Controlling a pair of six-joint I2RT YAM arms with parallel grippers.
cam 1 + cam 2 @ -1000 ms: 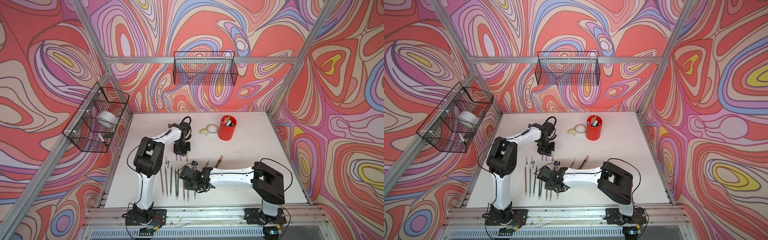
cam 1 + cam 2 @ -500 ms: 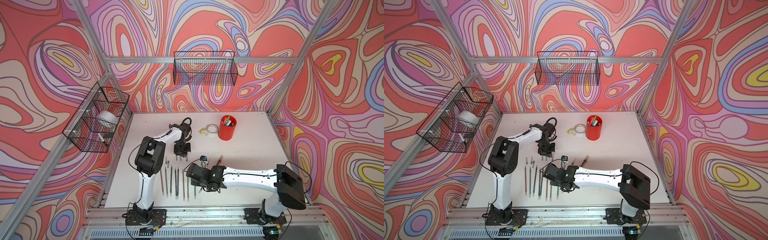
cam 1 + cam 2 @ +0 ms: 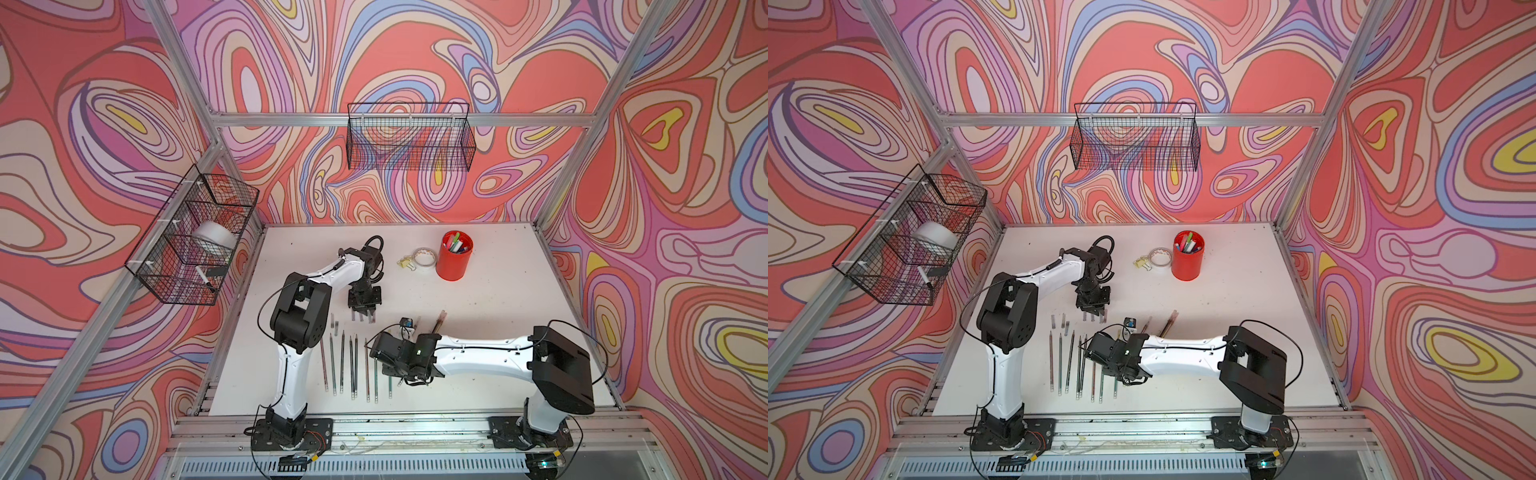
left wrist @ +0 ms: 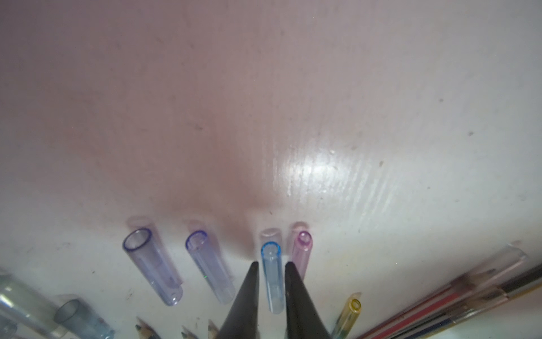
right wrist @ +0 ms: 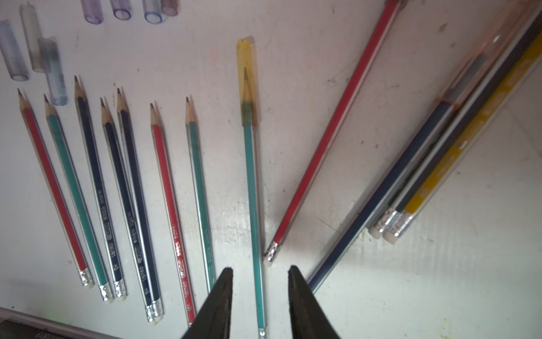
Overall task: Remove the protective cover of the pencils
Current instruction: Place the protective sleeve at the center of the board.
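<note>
Seven pencils point(image 5: 164, 187) being seen bare, in row near front edge of desk point(image 3: 498, 316). Seven loose caps point(image 5: 55, 73) lying just behind row, toward desk middle. Blue cap point(image 4: 272, 278) being flanked by left fingers point(image 4: 250, 281): narrow gap, seemingly no pinch. Green pencil point(image 5: 252, 190), yellow cap point(image 5: 246, 73) on, being straddled by right fingers point(image 5: 224, 284): apart, not touching. Red pencil point(image 5: 331, 126) and slanted bundle point(image 5: 434, 152) beside it being judged pending.
</note>
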